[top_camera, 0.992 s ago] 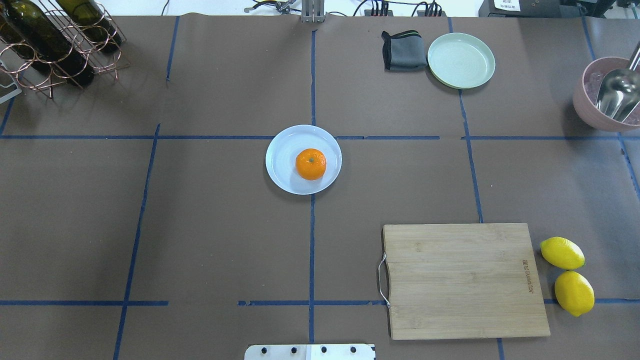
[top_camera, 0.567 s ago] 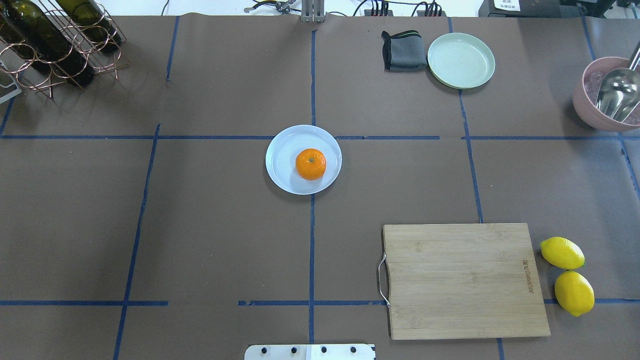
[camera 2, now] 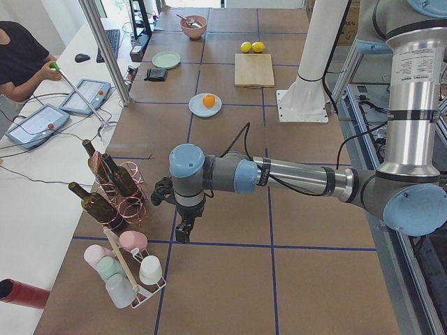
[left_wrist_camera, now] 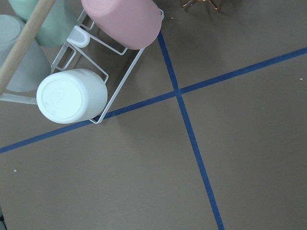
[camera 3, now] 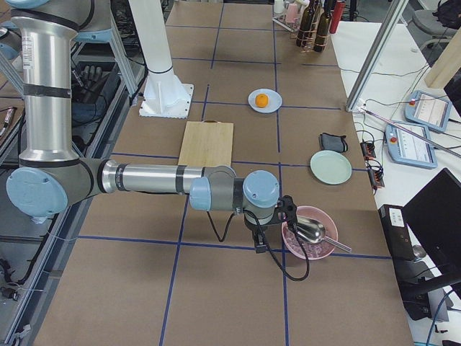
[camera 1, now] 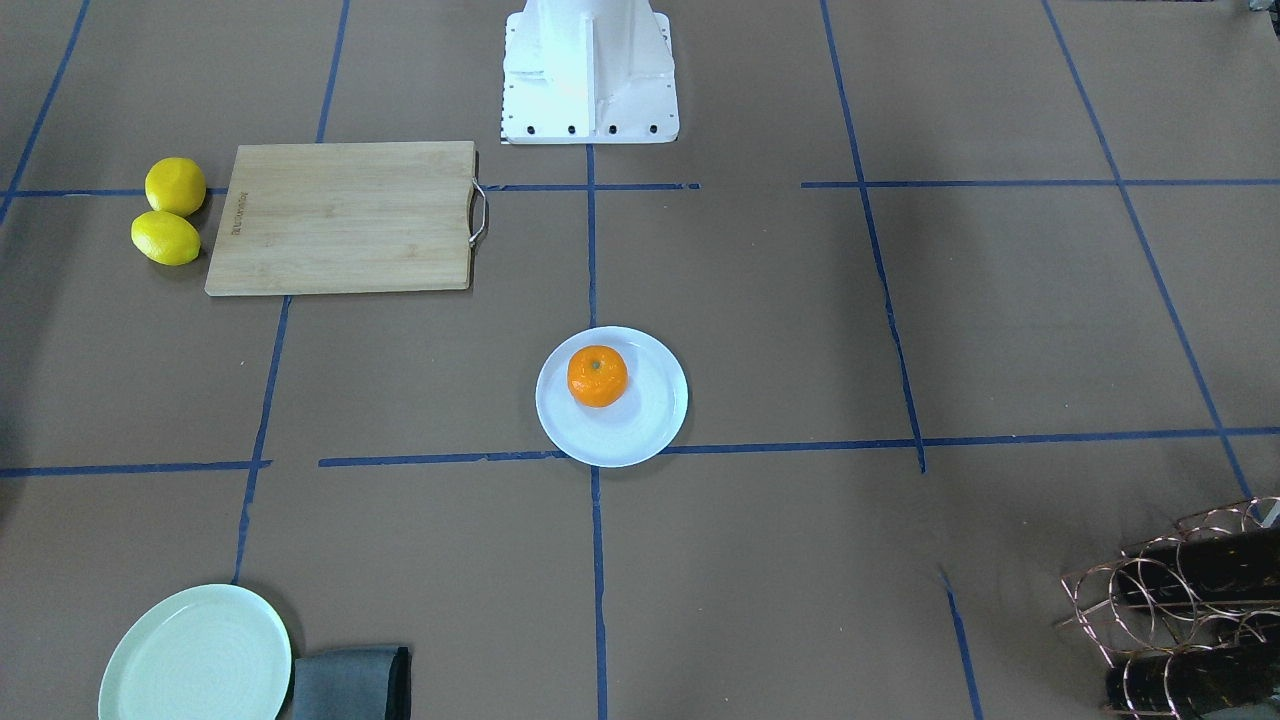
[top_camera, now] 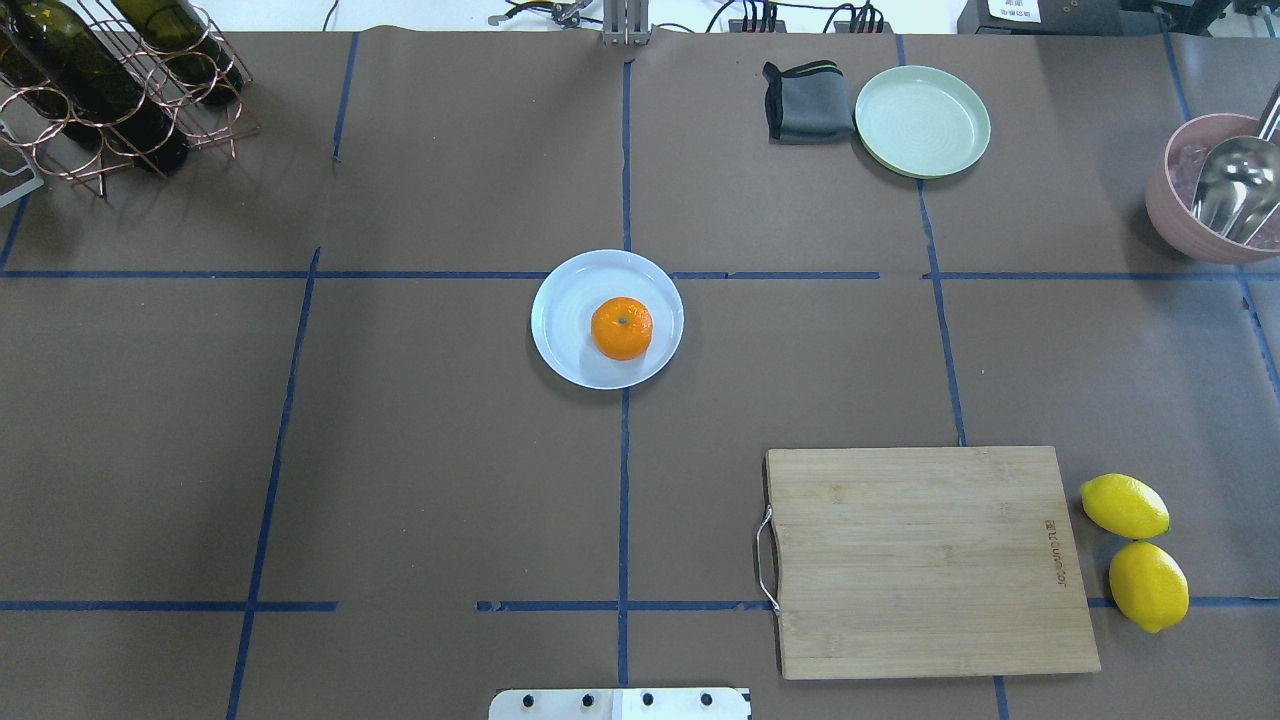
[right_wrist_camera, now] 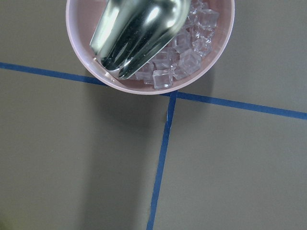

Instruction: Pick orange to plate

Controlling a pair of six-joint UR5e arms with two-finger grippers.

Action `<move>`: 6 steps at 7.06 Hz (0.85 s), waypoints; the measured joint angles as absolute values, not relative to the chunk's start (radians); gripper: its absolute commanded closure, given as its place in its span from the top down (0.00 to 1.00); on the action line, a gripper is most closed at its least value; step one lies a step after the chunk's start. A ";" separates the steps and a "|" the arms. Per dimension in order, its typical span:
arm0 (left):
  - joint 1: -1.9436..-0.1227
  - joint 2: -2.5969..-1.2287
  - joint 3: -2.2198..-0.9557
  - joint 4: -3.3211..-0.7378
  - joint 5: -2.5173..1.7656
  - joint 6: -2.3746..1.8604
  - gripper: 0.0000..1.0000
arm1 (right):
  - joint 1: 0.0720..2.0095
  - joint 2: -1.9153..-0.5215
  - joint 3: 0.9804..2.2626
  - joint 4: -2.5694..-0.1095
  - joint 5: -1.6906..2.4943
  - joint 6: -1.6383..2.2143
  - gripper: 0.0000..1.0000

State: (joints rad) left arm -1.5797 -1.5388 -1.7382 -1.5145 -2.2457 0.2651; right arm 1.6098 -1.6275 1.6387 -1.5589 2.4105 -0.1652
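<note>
Jaws on both arms show only in my side cameras, so I cannot tell whether the left jaws or the right jaws are released or clenched. My left arm (camera 2: 286, 174) stretches high over the left end of the bench (top_camera: 400, 450), wrist turned down near the rack of cups (camera 2: 129, 269) and the bottle rack (camera 2: 115, 188). Its wrist camera looks down on a white cup (left_wrist_camera: 72, 96), a pink cup (left_wrist_camera: 122, 21) and crossed blue tape. My right arm (camera 3: 144, 176) reaches to the opposite end, wrist just beside the pink bowl (top_camera: 1165, 215), where a steel scoop (right_wrist_camera: 139, 33) lies on ice cubes (right_wrist_camera: 192, 52). I see the orange (top_camera: 621, 328) sitting on the bluish-white plate (top_camera: 565, 320) at mid-bench, a little off the plate's middle, stem dimple up, well apart from both arms. A cutting board (top_camera: 925, 560) lies nearer the robot on its right, two lemons (top_camera: 1125, 506) side by side next to it. A green plate (top_camera: 922, 120) and grey cloth (top_camera: 808, 102) sit at the far edge.
</note>
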 measured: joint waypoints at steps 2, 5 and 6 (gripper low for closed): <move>-1.578 -1.539 -1.737 -1.515 -2.246 0.264 1.00 | 1.609 -1.627 1.637 -1.560 2.412 -0.153 1.00; -1.577 -1.541 -1.727 -1.518 -2.246 0.264 1.00 | 1.609 -1.625 1.638 -1.560 2.418 -0.135 1.00; -1.577 -1.541 -1.724 -1.519 -2.246 0.264 1.00 | 1.609 -1.625 1.639 -1.560 2.424 -0.134 1.00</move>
